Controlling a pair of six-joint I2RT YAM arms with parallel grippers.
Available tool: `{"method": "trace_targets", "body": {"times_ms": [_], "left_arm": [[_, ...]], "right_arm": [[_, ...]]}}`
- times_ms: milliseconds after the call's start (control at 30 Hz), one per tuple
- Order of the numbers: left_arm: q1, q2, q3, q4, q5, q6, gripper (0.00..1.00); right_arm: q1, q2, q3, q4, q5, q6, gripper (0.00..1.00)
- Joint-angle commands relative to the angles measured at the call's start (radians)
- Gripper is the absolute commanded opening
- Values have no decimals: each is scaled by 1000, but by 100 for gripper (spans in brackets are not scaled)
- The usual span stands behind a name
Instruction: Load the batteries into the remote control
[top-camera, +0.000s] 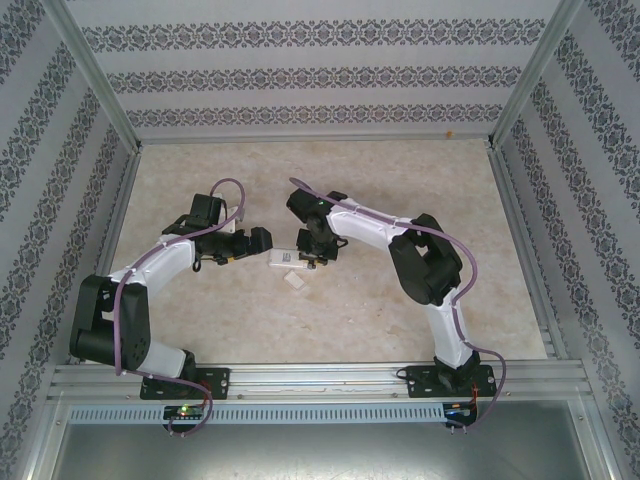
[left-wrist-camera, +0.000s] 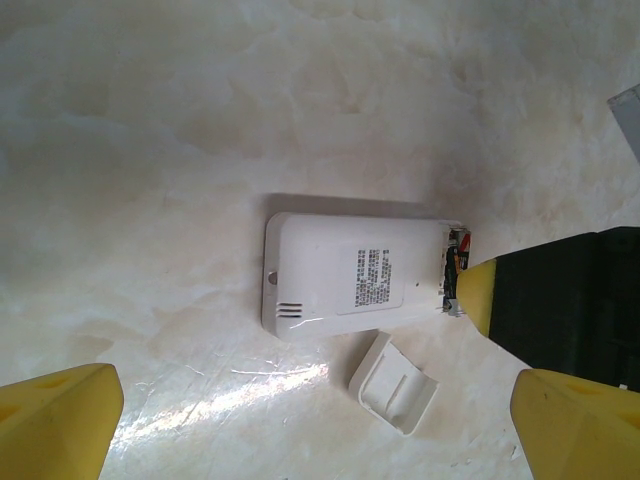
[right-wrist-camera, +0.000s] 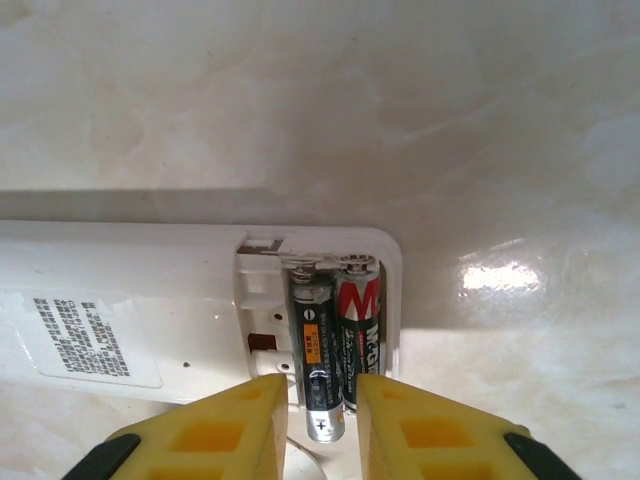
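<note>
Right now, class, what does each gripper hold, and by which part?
Left gripper: nothing, jaws wide open. Right gripper: jaws straddle the plus end of the black battery; whether they clamp it cannot be told.

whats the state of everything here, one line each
remote: back up, battery bay open
cover: off, lying beside the remote
black battery: in the bay, near end sticking out past the red one's
red battery: lying in the bay
left pincer: open wide, holding nothing
right pincer: fingers flank the black battery's end, grip unclear
</note>
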Motion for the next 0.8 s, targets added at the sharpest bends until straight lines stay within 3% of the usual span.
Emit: {"method": "trace_targets", "body": {"times_ms": [0, 100, 367, 767], "left_arm": [[6, 7, -9, -8, -12, 19, 100], [6, 3, -14, -4, -12, 17, 100], [6, 1, -11, -7, -11, 16, 100], [6, 3, -10, -12, -17, 22, 100]], "right_arm": [[-8, -39, 20, -38, -2, -21, 28], [-12, -58, 12, -39, 10, -16, 28], [-21, -28, 14, 0, 1, 20, 16], [-17, 35, 46, 3, -20, 20, 14]]}}
